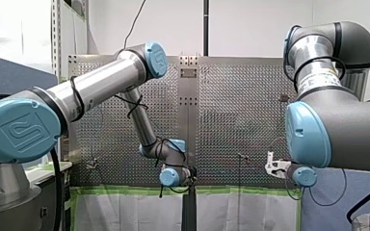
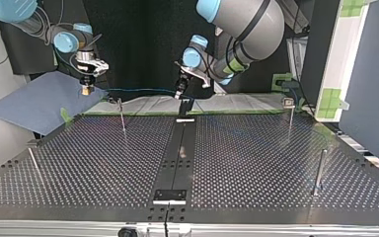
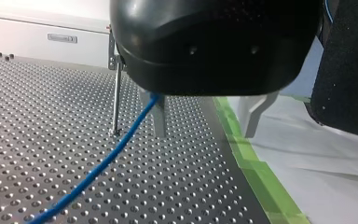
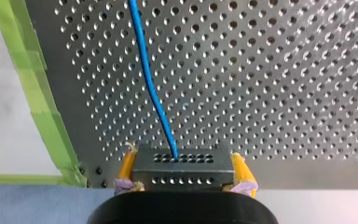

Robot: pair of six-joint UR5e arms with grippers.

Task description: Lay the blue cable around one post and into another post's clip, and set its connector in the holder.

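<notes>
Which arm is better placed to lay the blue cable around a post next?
My left, probably: my left gripper has the blue cable at its finger, close by a post; my right gripper is clamped on the connector.

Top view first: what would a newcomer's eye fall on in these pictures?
The blue cable runs almost straight from my right gripper to my left gripper, at the table's far edge in the top view. In the right wrist view, yellow pads clamp the grey connector, from which the cable leaves. A slim post stands near the cable.
</notes>
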